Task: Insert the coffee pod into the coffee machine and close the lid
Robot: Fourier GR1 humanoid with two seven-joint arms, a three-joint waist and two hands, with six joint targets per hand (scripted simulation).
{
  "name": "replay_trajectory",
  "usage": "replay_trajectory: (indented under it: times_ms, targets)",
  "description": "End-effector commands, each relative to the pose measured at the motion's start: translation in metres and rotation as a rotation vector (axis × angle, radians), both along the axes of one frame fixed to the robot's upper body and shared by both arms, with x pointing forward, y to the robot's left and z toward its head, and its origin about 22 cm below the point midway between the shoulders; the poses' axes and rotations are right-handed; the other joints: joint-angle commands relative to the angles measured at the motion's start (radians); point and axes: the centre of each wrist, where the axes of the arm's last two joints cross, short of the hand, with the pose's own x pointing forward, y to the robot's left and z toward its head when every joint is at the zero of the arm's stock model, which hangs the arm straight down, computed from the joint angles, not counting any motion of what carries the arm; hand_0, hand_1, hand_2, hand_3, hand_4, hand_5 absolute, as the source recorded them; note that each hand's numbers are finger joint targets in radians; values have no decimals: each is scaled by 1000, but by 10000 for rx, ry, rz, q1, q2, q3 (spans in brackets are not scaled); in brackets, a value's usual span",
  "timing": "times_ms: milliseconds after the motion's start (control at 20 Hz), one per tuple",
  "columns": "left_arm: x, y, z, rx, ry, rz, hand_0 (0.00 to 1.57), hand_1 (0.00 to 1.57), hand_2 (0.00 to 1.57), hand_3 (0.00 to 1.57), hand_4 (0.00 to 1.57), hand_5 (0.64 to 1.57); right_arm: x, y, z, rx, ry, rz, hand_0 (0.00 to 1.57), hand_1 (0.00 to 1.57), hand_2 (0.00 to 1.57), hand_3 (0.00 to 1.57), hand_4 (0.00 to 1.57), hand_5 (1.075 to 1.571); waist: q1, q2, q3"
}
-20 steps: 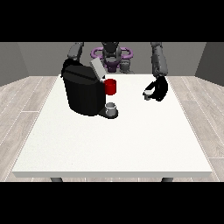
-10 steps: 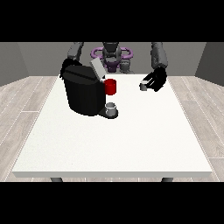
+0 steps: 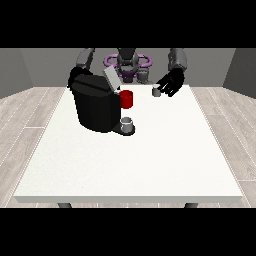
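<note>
Lifted hand at the view's right [image 3: 171, 83] holds coffee pod [image 3: 156, 91] beside red pod holder

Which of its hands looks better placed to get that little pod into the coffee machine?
Its left robot hand: it is right beside the pod, seemingly touching it. The other robot hand is behind the machine, away from the pod.

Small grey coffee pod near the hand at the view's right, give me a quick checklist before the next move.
1. Small grey coffee pod at the fingers of the black hand at the view's right: ok.
2. Pod actually pinched: cannot tell.
3. Grey lid of the black coffee machine raised: ok.
4. Pod in machine: not ok.
5. Grey cup under the spout: ok.
6. Other hand: cannot tell, hidden behind machine.
</note>
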Motion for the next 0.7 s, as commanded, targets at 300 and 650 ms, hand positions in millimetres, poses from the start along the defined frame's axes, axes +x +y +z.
replay_trajectory:
  times_ms: [300, 650]
  targets:
    - [21, -8, 73, 27, -1371, 360, 1072, 1072, 1218, 1232, 520, 1571, 10, 13, 18, 91, -838, 644, 0, 0, 0, 0, 489, 1571, -764, 490, -1]
    - [29, -7, 120, -753, -1285, 536, 1255, 1255, 1287, 1219, 471, 1571, 7, 25, 22, -176, -735, 859, 0, 0, 0, 0, 492, 1571, -1165, 463, -2]
